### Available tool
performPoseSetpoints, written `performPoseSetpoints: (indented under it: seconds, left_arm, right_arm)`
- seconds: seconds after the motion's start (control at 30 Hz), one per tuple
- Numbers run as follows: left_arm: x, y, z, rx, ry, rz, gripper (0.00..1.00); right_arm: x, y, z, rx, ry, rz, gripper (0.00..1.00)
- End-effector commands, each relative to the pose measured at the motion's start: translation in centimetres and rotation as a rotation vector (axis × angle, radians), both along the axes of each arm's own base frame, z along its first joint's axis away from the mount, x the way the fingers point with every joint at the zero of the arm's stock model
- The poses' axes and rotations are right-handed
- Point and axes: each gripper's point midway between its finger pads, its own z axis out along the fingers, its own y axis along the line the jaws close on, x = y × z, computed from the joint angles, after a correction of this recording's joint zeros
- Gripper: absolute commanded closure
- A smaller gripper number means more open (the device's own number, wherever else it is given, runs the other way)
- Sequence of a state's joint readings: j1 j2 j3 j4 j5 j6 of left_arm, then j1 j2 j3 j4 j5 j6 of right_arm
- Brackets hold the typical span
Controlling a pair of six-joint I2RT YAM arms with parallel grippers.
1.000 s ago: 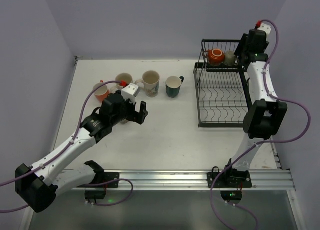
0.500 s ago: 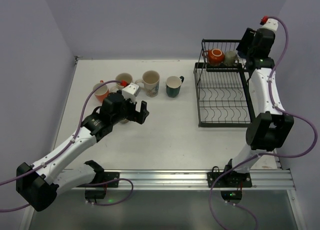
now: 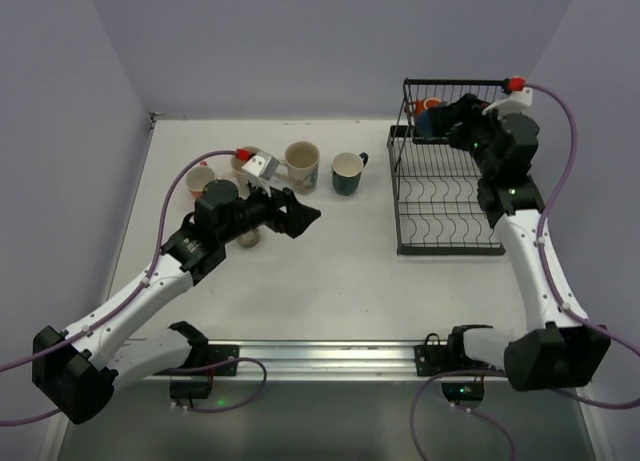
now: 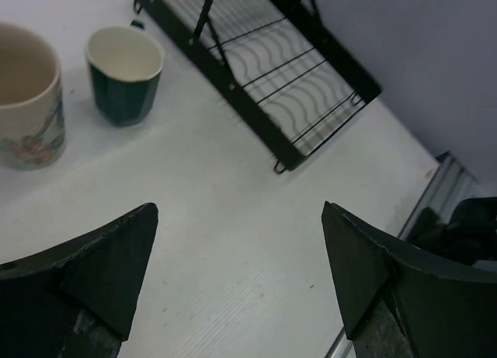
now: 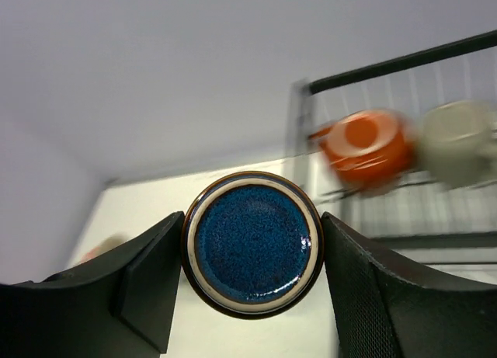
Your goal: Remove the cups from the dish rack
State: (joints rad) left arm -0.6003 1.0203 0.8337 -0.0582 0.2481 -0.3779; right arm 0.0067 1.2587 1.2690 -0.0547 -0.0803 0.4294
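Observation:
My right gripper (image 3: 438, 123) is shut on a dark blue cup (image 3: 423, 126) and holds it at the upper basket of the black wire dish rack (image 3: 449, 249). In the right wrist view the cup's round blue base (image 5: 252, 244) faces the camera, with a finger on each side. Blurred behind it in the basket are an orange-red cup (image 5: 369, 148) and a beige cup (image 5: 458, 137). My left gripper (image 3: 296, 214) hangs open over bare table with nothing between its fingers. Beyond it stand a dark teal cup (image 4: 124, 74) and a patterned cream cup (image 4: 27, 102).
On the table left of the rack stand an orange-red cup (image 3: 200, 181), a cream cup (image 3: 247, 159), the patterned cup (image 3: 302, 166) and the teal cup (image 3: 348, 173). A small beige thing (image 3: 247, 237) shows under the left arm. The rack's lower tray (image 4: 233, 86) holds nothing.
The right arm has swung left and forward from behind the upper basket with the dark blue cup in its jaws. The left gripper has turned and reached further right.

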Motion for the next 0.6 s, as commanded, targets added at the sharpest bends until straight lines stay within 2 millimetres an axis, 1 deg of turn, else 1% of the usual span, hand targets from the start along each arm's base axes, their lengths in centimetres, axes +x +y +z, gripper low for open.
performPoseSetpoints:
  seconds: [0.0,0.03,0.07,0.1,0.13,0.17,0.2,0.23,0.27,0.3,0.33,0.37,0.4,0.47,0.53,0.57]
  left_arm:
    - [-1.1,-2.4,6.9,-0.264,-0.108,-0.123,0.11]
    - [-1.2,-2.7,7.9,-0.311,-0.116,-0.136,0.14]
    - [-1.6,-3.0,7.8,-0.33,-0.109,-0.157,0.15]
    - [-1.6,-3.3,7.8,-0.347,-0.101,-0.171,0.16]
    - [-2.0,-3.6,8.2,-0.384,-0.093,-0.193,0.18]
    - [-2.1,-3.8,8.4,-0.4,-0.09,-0.202,0.19]
    - [-2.1,-3.9,8.2,-0.414,-0.077,-0.207,0.2]
    - [-2.3,-4.0,8.8,-0.45,-0.077,-0.215,0.21]
    - [-2.4,-4.0,8.3,-0.458,-0.065,-0.219,0.22]
    - [-2.5,-4.0,8.3,-0.468,-0.061,-0.22,0.22]
    - [-2.6,-4.0,8.3,-0.485,-0.056,-0.219,0.23]
    - [-2.6,-3.9,8.2,-0.49,-0.053,-0.218,0.23]
    - [-2.6,-4.0,8.2,-0.492,-0.048,-0.217,0.25]
    - [-2.5,-4.0,8.0,-0.495,-0.041,-0.215,0.26]
    - [-2.6,-4.2,8.1,-0.502,-0.039,-0.229,0.29]
    - [-2.7,-4.3,8.0,-0.504,-0.037,-0.234,0.3]
  right_arm:
    - [-5.4,9.4,3.4,0.217,-0.149,0.359,0.64]
    - [-6.6,10.8,4.0,0.256,-0.186,0.425,0.64]
    - [-8.4,12.8,3.8,0.295,-0.183,0.545,0.64]
    - [-10.2,15.0,2.5,0.384,-0.133,0.638,0.64]
    - [-11.5,16.3,3.2,0.412,-0.165,0.711,0.64]
    - [-12.9,17.8,3.0,0.434,-0.151,0.791,0.64]
    - [-14.6,19.7,2.5,0.474,-0.13,0.871,0.64]
    - [-15.6,20.4,2.4,0.49,-0.128,0.907,0.64]
    - [-16.3,21.1,2.3,0.512,-0.122,0.933,0.63]
    - [-17.2,22.1,1.8,0.521,-0.112,0.972,0.63]
    - [-17.6,22.5,1.5,0.53,-0.101,0.984,0.63]
    - [-17.8,22.8,0.8,0.546,-0.076,0.994,0.63]
    - [-18.3,23.3,0.9,0.554,-0.085,1.02,0.63]
    - [-18.3,24.0,-0.2,0.576,-0.044,1.034,0.63]
    - [-18.6,24.7,-0.4,0.592,-0.04,1.057,0.63]
    - [-18.2,25.1,-1.3,0.608,-0.007,1.056,0.63]
